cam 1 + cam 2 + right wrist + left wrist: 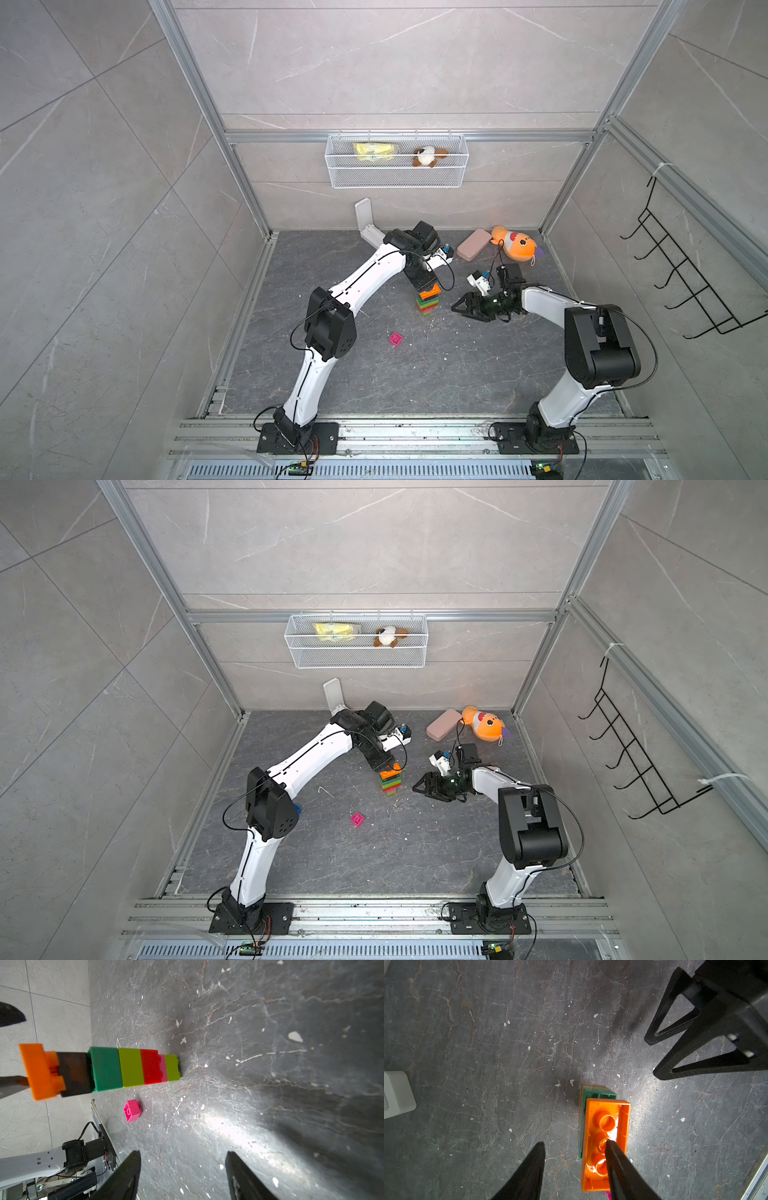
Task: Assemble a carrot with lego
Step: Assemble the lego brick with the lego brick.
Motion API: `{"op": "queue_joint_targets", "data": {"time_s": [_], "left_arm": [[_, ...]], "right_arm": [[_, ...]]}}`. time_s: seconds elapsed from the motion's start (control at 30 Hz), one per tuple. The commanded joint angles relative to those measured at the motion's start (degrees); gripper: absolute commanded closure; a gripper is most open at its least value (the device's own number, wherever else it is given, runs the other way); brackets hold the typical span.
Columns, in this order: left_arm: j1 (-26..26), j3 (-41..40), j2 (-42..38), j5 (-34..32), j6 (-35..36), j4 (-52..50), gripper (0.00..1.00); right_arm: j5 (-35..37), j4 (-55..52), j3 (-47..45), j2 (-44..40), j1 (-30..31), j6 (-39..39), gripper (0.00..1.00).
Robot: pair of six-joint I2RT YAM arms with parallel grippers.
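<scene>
The carrot (428,305) (390,783) stands on the dark table with its lime tip down. In the right wrist view the carrot (131,1067) runs lime, pink, red, lime, green, black. An orange brick (39,1072) (593,1126) sits on top, hollow side up, with its studs still showing above the black brick. My left gripper (575,1144) (424,286) hangs over it, open. One finger (616,1159) rests in the brick's hollow and the other stands clear beside it. My right gripper (182,1153) (461,307) (652,1057) lies open and empty just right of the stack.
A loose pink brick (395,339) (132,1110) lies in front of the stack. At the back are a white hinged case (368,224), a pink oblong case (473,245) and an orange plush fish (517,245). A wire basket (397,178) hangs on the back wall.
</scene>
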Motion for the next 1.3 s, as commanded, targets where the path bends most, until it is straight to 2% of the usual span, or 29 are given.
{"op": "queue_joint_targets", "data": {"time_s": [0.0,0.47,0.73,0.97,1.27], "left_arm": [[-0.1,1.1,0.9,-0.5,-0.6,-1.4,0.49],[-0.1,-1.2,2.3,-2.6,-0.1,-2.3,0.48],[-0.1,-2.8,2.5,-3.2,0.0,-2.6,0.49],[-0.2,-6.2,3.0,-5.7,-0.6,-3.1,0.49],[-0.2,-14.5,0.4,-7.3,-1.6,0.6,0.49]], "right_arm": [[-0.8,0.2,-0.4,0.6,-0.2,-1.3,0.32],[-1.9,0.7,-0.8,-0.4,-0.3,-1.7,0.32],[-3.6,4.7,-3.5,-5.3,0.0,-1.7,0.32],[-4.6,5.2,-3.5,-5.1,0.1,-1.6,0.32],[-4.2,5.8,-4.0,-5.9,0.4,-1.5,0.32]]}}
